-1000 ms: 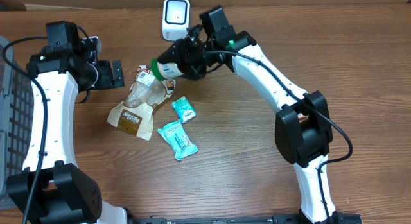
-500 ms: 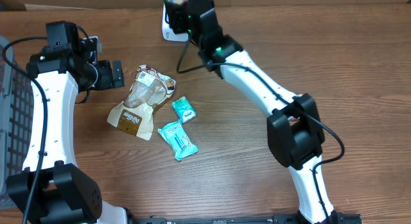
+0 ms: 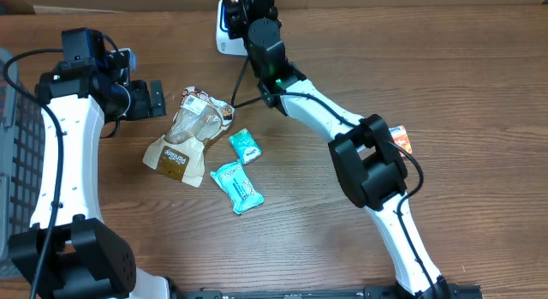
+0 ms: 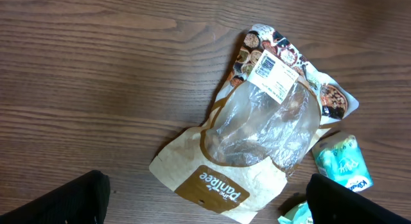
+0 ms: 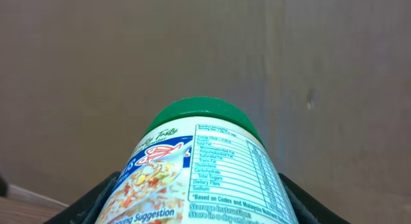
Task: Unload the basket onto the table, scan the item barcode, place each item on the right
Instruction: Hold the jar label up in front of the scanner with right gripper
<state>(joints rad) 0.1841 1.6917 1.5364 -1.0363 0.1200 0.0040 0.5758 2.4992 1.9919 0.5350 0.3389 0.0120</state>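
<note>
Jar [image 5: 199, 166] swings from beside the bag [image 4: 257, 134] up to the scanner [image 3: 223, 44], right pincer [image 3: 247, 3] clamped on it; left pincer [image 3: 155, 99] gapes idle. Scan looks imminent.

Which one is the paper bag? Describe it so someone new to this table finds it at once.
On the wooden table, look just right of the left arm. The paper bag lies flat there, left of the two teal packets; it alone is brown, with a clear window and a white printed label.
</note>
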